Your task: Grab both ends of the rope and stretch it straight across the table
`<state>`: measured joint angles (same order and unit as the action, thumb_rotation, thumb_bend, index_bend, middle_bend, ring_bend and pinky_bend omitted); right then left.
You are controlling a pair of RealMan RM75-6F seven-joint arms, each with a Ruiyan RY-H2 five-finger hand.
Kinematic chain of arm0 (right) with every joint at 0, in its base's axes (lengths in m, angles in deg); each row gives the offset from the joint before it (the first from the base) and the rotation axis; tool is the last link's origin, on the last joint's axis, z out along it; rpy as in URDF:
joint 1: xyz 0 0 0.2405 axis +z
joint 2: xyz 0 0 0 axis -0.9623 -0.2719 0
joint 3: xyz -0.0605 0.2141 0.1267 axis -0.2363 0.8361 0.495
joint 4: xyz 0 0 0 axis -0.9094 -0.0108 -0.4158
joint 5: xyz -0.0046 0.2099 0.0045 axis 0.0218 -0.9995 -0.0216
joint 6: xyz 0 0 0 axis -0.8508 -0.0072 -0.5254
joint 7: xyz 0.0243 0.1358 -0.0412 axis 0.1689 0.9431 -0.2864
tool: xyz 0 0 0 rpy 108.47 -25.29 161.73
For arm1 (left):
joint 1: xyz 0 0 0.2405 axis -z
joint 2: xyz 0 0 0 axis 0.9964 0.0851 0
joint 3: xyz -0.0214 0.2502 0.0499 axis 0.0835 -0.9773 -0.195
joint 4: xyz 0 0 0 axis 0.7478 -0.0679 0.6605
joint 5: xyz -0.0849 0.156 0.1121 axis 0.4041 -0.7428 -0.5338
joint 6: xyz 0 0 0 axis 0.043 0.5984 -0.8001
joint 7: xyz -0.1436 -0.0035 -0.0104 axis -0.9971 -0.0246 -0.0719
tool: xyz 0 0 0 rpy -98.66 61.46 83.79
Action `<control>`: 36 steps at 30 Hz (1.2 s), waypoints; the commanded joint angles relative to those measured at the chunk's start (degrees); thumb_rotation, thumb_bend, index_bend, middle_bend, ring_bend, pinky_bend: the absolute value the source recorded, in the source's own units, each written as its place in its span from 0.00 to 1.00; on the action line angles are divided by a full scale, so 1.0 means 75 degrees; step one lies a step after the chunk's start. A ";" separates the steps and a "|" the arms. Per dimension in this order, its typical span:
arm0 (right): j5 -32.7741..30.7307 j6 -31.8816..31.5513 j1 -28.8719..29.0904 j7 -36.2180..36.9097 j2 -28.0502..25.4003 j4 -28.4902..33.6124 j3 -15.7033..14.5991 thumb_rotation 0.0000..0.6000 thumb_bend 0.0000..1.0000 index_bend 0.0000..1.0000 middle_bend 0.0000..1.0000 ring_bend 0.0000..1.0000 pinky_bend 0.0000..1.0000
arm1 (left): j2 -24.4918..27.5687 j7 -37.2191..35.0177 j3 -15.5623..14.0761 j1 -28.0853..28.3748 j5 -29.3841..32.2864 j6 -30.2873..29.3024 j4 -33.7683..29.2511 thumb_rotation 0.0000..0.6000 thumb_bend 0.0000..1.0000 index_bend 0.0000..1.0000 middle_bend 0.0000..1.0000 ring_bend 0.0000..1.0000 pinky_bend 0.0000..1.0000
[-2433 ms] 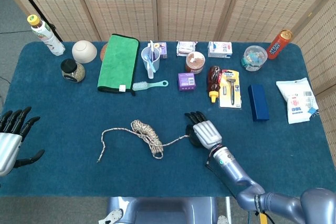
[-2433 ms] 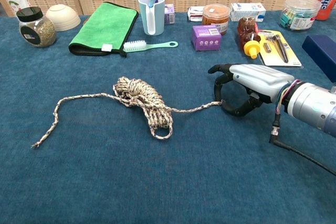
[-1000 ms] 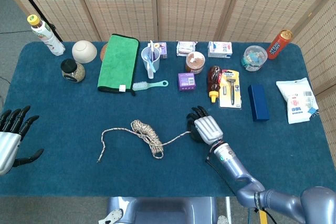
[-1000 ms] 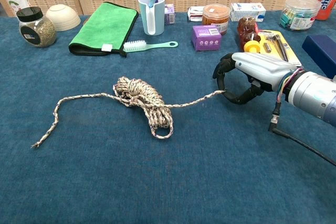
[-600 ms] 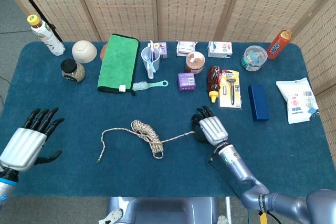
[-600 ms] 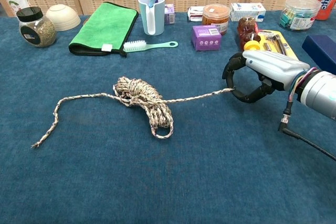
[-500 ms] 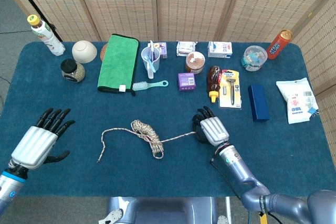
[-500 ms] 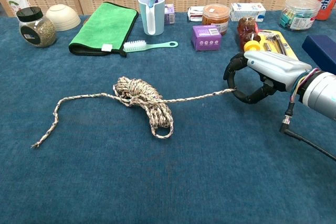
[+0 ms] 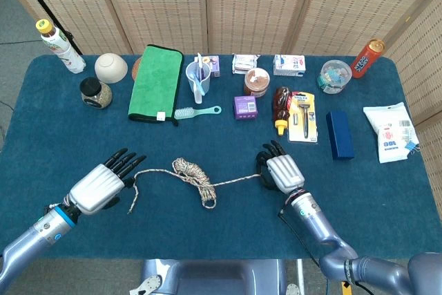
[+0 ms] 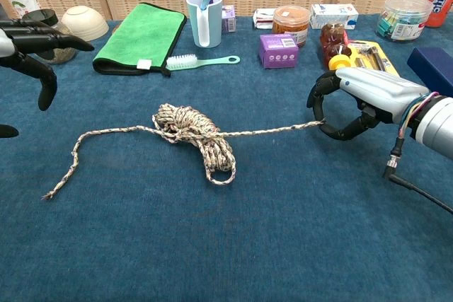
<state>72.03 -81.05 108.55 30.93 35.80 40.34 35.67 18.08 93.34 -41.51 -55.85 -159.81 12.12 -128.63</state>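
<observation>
A speckled rope (image 9: 194, 175) (image 10: 191, 132) lies mid-table, its middle bunched in a loose coil. My right hand (image 9: 280, 171) (image 10: 354, 100) pinches the rope's right end, and that stretch runs almost straight to the coil. The rope's left end (image 9: 132, 198) (image 10: 60, 178) trails free in a curve on the cloth. My left hand (image 9: 102, 183) (image 10: 28, 51) hovers with its fingers spread, just left of that free tail, holding nothing.
Along the back of the blue table (image 9: 221, 233) stand a green towel (image 9: 156, 81), a cup with brushes (image 9: 197, 79), a teal brush (image 9: 197, 111), jars, boxes and bottles. A dark blue box (image 9: 339, 135) and a white packet (image 9: 391, 132) lie at the right.
My left hand has swung in from the table's left edge toward the rope's free tail. My right hand has drawn its end rightward, straightening that stretch and shifting the coil slightly.
</observation>
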 commanded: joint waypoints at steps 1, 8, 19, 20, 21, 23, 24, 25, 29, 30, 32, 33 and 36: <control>-0.0002 0.0013 0.0000 0.0012 0.0012 -0.0025 0.0000 1.00 0.44 0.73 0.32 0.13 0.00 | -0.0437 -0.0273 -0.0153 0.0262 -0.0189 0.0172 0.0485 1.00 0.19 0.51 0.00 0.00 0.00; -0.0022 0.0064 0.0001 0.0054 0.0064 -0.0138 -0.0003 1.00 0.44 0.73 0.32 0.13 0.00 | -0.0943 -0.0440 -0.0322 0.0498 -0.0079 0.0421 0.1037 1.00 0.19 0.53 0.00 0.00 0.00; 0.0008 0.0098 0.0016 0.0194 0.0140 -0.0315 0.0005 1.00 0.44 0.74 0.33 0.14 0.00 | -0.1039 -0.0474 -0.0562 0.0669 0.0168 0.0657 0.1404 1.00 0.19 0.54 0.00 0.00 0.00; 0.0011 0.0102 0.0016 0.0206 0.0153 -0.0334 0.0001 1.00 0.44 0.74 0.33 0.14 0.00 | -0.1057 -0.0469 -0.0579 0.0676 0.0200 0.0678 0.1432 1.00 0.19 0.54 0.00 0.00 0.00; 0.0010 0.0109 0.0015 0.0219 0.0164 -0.0349 -0.0002 1.00 0.44 0.74 0.33 0.14 0.00 | -0.1081 -0.0457 -0.0593 0.0683 0.0227 0.0695 0.1467 1.00 0.19 0.54 0.00 0.00 0.00; 0.0017 0.0111 0.0013 0.0243 0.0187 -0.0386 -0.0007 1.00 0.44 0.74 0.34 0.14 0.00 | -0.1157 -0.0447 -0.0622 0.0696 0.0290 0.0726 0.1553 1.00 0.19 0.54 0.00 0.00 0.00; 0.0022 0.0115 0.0013 0.0246 0.0193 -0.0398 -0.0012 1.00 0.44 0.74 0.34 0.14 0.00 | -0.1195 -0.0441 -0.0629 0.0698 0.0318 0.0727 0.1595 1.00 0.19 0.54 0.00 0.00 0.00; 0.0024 0.0118 0.0013 0.0257 0.0202 -0.0413 -0.0014 1.00 0.44 0.74 0.34 0.14 0.00 | -0.1259 -0.0426 -0.0637 0.0704 0.0357 0.0740 0.1664 1.00 0.19 0.54 0.00 0.00 0.00; 0.0023 0.0129 0.0010 0.0284 0.0224 -0.0459 -0.0014 1.00 0.44 0.74 0.34 0.14 0.00 | -0.1439 -0.0404 -0.0679 0.0738 0.0467 0.0811 0.1849 1.00 0.19 0.54 0.00 0.00 0.00; 0.0022 0.0136 0.0009 0.0292 0.0227 -0.0469 -0.0016 1.00 0.44 0.74 0.34 0.14 0.00 | -0.1491 -0.0408 -0.0689 0.0745 0.0495 0.0818 0.1905 1.00 0.19 0.54 0.00 0.00 0.00; 0.0023 0.0142 0.0009 0.0294 0.0229 -0.0484 -0.0017 1.00 0.44 0.74 0.34 0.14 0.00 | -0.1543 -0.0410 -0.0701 0.0753 0.0524 0.0815 0.1973 1.00 0.19 0.54 0.00 0.00 0.00; 0.0022 0.0147 0.0009 0.0296 0.0230 -0.0492 -0.0018 1.00 0.44 0.74 0.34 0.14 0.00 | -0.1573 -0.0405 -0.0705 0.0755 0.0538 0.0804 0.2016 1.00 0.19 0.54 0.00 0.00 0.00; 0.0017 0.0164 0.0007 0.0331 0.0243 -0.0528 -0.0018 1.00 0.44 0.74 0.34 0.14 0.00 | -0.1723 -0.0388 -0.0701 0.0758 0.0602 0.0753 0.2200 1.00 0.19 0.54 0.00 0.00 0.00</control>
<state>72.18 -79.85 108.61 33.33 37.59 36.44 35.53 5.60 90.36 -46.78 -50.18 -155.52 17.98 -112.59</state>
